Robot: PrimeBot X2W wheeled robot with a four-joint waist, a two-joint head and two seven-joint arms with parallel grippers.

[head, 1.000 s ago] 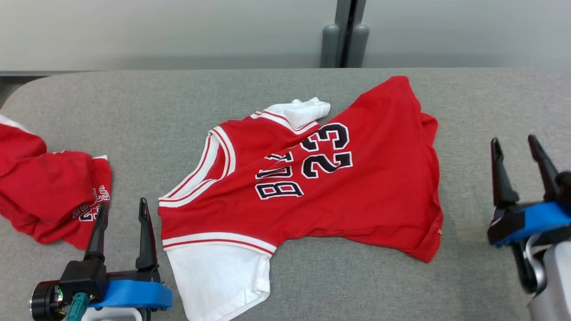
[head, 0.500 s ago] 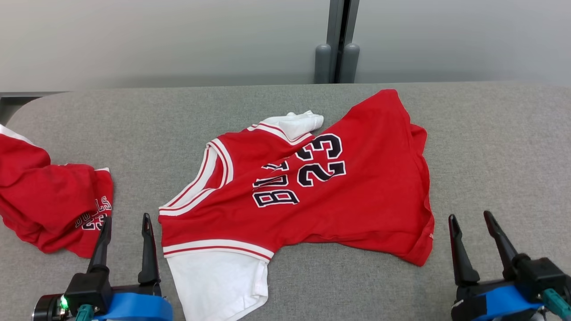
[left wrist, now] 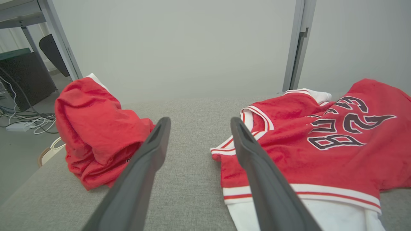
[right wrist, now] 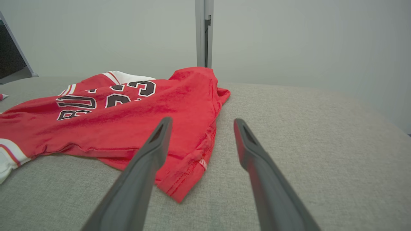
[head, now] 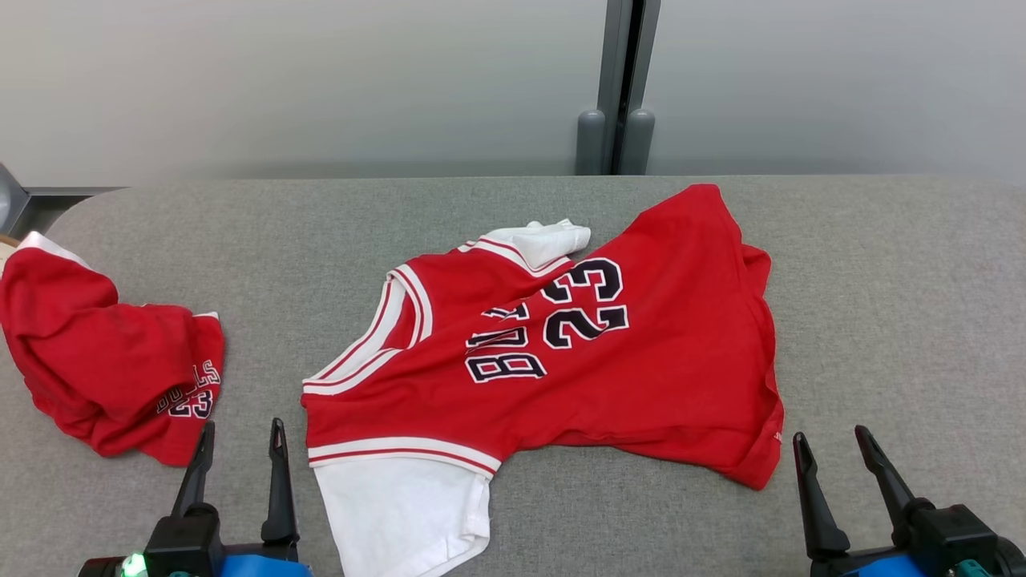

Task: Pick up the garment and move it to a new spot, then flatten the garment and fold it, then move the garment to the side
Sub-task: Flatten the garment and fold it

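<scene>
We saw the red jersey (head: 609, 361) lying spread but rumpled on the middle of the grey padded table (head: 882, 280). Its collar pointed toward the left edge and its hem toward the right edge. The number 23 faced up beside creased black-and-white lettering. 1 white sleeve reached the near edge, and the other was bunched on the far side.

A 2nd red garment (head: 96, 353), crumpled into a heap and printed with the same 23, sat at the table's left edge, well apart from the jersey.

Our left gripper (head: 243, 425) hovered at the near edge between that heap and the jersey's near sleeve. Its 2 fingers were spread wide and grasped nothing. Our right gripper (head: 830, 434) hovered at the near edge just right of the jersey's hem corner, likewise released and empty.

In the right wrist view, that hem corner (right wrist: 179, 189) lay near the fingers (right wrist: 154, 144); we could not tell whether they touched.
</scene>
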